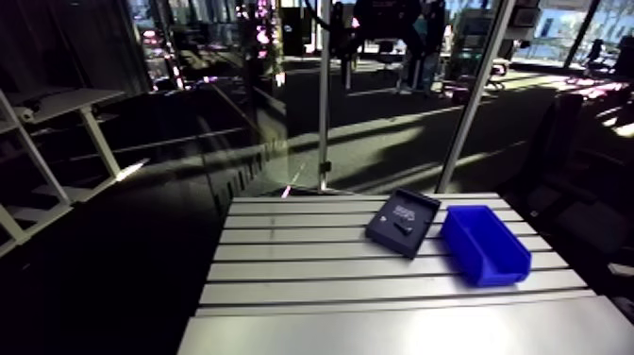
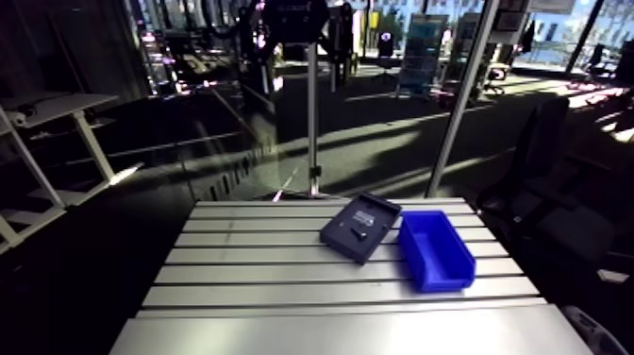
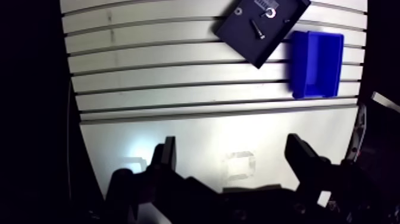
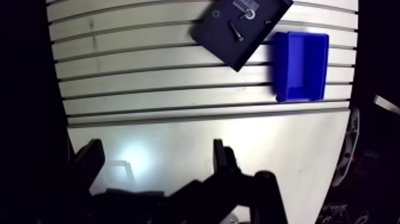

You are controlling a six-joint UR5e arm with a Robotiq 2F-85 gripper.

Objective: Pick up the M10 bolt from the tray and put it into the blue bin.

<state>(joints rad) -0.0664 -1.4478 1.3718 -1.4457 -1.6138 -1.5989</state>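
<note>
spread end effector [image 3: 232, 149] hovers empty over the surface [image 3: 178, 77]; well ahead, the bolt [image 3: 257, 28] lies in the tray [image 3: 262, 52], just beside the bin [image 3: 318, 59].

No text, number or brand mark is legible in any view. The only printed item is a small pale label [image 4: 241, 5] on the floor of the dark tray [image 3: 271, 36], at the end farthest from the gripper. In the wrist view it appears as a patch of fine light lines, too small to read; in the arm view, as a pale smudge.
</note>
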